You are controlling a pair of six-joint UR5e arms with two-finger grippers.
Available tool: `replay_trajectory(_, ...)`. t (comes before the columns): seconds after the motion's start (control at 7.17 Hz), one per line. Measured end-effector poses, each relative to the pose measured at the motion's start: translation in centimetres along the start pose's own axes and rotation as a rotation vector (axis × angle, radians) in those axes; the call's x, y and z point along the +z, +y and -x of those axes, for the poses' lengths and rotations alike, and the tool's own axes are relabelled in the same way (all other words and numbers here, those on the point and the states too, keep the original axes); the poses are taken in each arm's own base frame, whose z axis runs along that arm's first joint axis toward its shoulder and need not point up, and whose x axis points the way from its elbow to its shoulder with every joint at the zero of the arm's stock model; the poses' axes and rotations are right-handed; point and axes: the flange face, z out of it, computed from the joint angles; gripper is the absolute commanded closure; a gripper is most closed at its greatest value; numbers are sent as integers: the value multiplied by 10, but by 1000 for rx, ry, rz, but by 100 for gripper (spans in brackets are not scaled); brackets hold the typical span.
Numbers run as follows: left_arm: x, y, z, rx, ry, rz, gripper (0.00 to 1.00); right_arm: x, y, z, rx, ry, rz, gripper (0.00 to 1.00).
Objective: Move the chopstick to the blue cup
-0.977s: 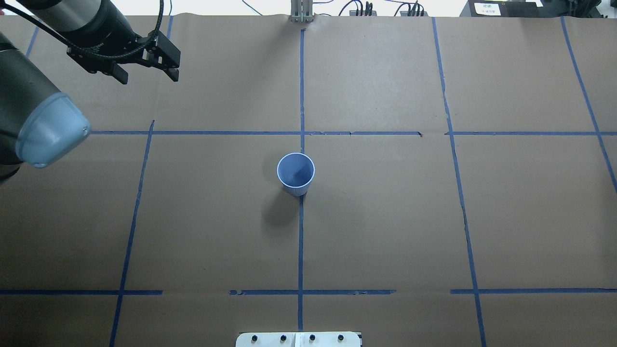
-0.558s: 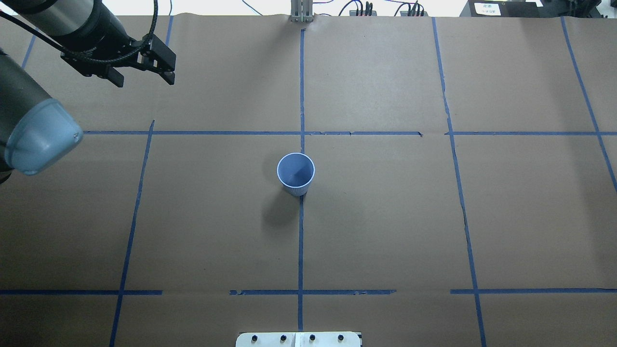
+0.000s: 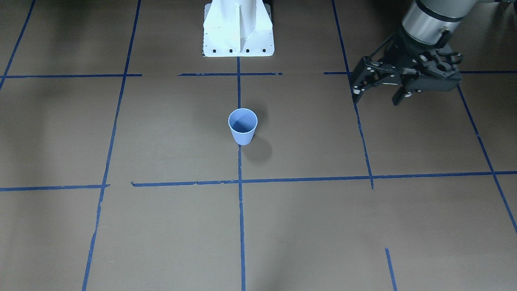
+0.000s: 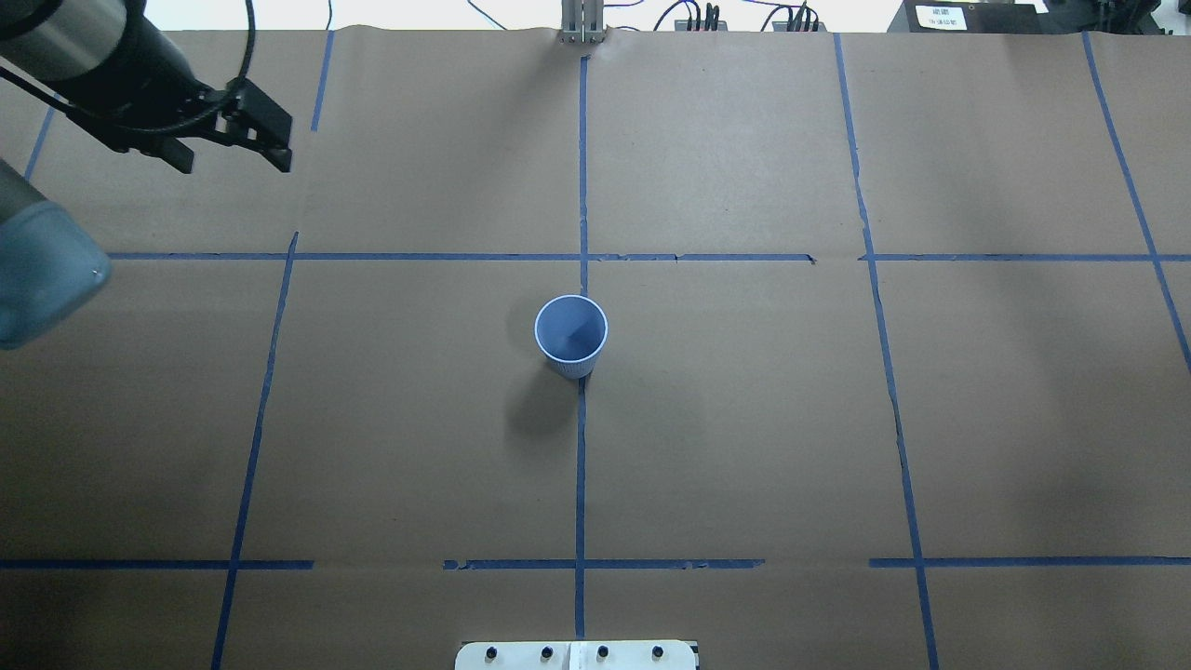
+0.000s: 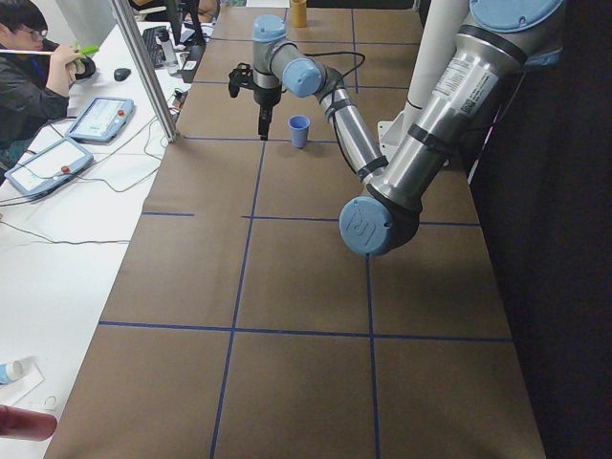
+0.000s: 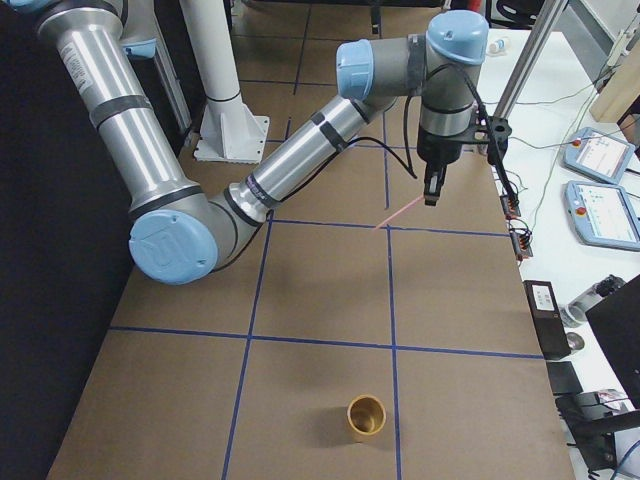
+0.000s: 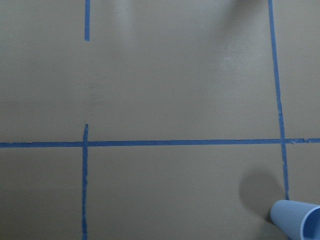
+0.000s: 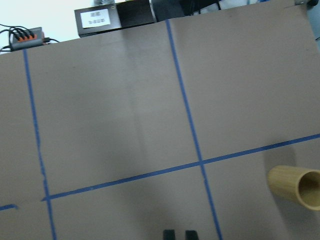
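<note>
nearest in the right side view, a wooden cup [image 6: 367,418] stands at the bottom of the frame. beyond it, mid-frame, the right gripper [image 6: 431,192] points down, and the chopstick [image 6: 403,213] runs from its tip, slanting toward the lower left rather than hanging plumb. in the right wrist view the two tips sit close together at the bottom edge with only a slit between. so i judge the right gripper clamped on the chopstick's upper end, though the contact itself is too small to see. the blue cup [image 3: 242,136] is farther on. it stands upright, mouth open, on the middle tape line [image 4: 579,465] at the centre of the overhead frame, and nothing shows inside it. no view holds both cup and chopstick, so the bearing is a judgement: away from the wooden cup, up the right side view toward the middle of the table [image 4: 744,447]. the slant matters, since the low free end must cross the rim first. farther still, in the upper left of the overhead frame, the left gripper [image 4: 231,160] hangs spread wide and empty, well apart from the cup. around the cup the table shows only tape lines, so the approach from the overhead frame's right looks open.
</note>
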Motion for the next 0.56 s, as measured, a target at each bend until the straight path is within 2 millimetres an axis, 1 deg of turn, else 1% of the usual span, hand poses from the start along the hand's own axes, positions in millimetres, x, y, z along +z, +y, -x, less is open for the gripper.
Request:
replay_trajectory(0.14,1,-4,36,54,-35,0,0,2,7,64,29,-41,18,100)
replay_trajectory(0.28,2,-8,75,108,-71,4,0,-1,20,122,58,-75,30,100)
replay_trajectory(0.56,0,-22,161,213,-141,28,0,-11,59,239,84,-108,30,100)
